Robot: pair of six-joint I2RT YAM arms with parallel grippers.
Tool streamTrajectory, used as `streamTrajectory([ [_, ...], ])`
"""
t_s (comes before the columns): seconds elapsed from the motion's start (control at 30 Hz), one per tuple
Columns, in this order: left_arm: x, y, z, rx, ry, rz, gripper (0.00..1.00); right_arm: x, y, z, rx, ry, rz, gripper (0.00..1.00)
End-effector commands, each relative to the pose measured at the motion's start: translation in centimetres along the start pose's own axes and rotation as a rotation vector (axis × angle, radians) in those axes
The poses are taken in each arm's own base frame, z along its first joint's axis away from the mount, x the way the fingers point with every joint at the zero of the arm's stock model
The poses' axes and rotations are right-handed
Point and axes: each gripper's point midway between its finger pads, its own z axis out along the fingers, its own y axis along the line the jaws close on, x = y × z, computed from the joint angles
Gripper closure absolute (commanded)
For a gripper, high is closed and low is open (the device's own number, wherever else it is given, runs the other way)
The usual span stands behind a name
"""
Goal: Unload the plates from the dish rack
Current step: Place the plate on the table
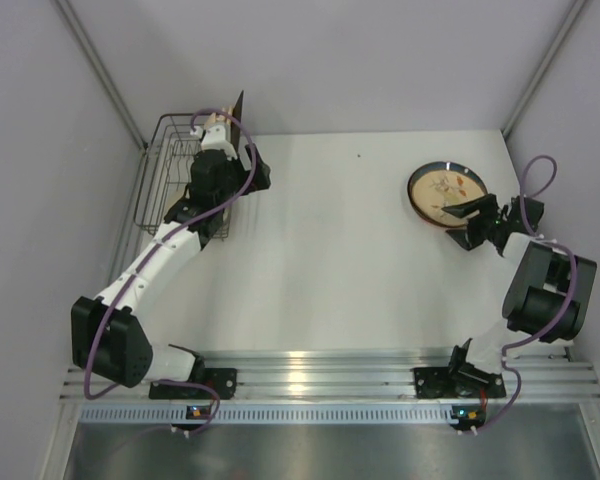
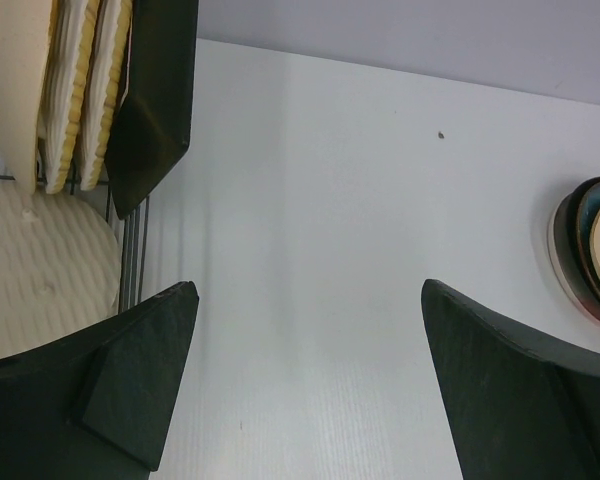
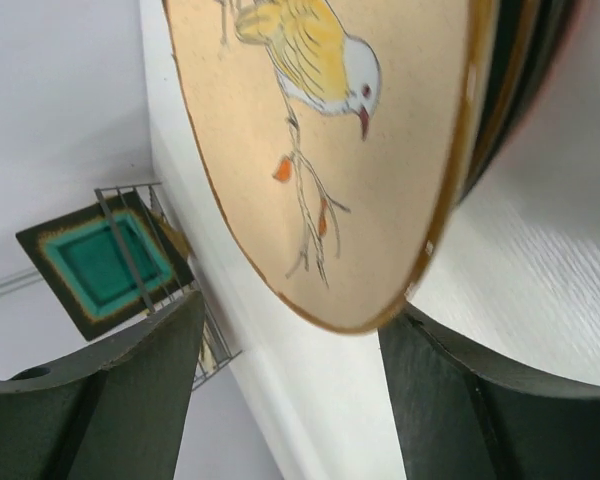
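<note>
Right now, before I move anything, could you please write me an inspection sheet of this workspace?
Surface: white table, one small dark speck.
Job's things: dark wire dish rack holds upright cream ribbed plates and a square dark-rimmed teal plate; round cream bird-patterned plate tops a stack at right.
Clutter: nothing seen.
Hands: left hand open beside the rack; right hand open, bird plate's rim between its fingers.
Cables: purple cables loop along both arms.
Surroundings: grey walls, metal rail at near edge.
</note>
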Motion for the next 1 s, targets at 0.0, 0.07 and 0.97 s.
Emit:
streamTrajectory([
  [0.0, -2.3, 0.0, 0.1, -0.009, -0.050, -0.001, 0.01, 1.8, -1.0, -1.5, 0.040, 0.043, -0.018, 0.30],
  [0.07, -2.4, 0.1, 0.2, -0.009, -0.049, -0.005, 0.01, 2.2, -2.0, -1.7, 0.080, 0.051, -0.020, 0.29],
  [0.97, -2.3, 0.7, 0.7, -0.023, -0.039, -0.011, 0.02, -1.8, -1.8, 0.9, 0.128, -0.030, -0.064, 1.00],
])
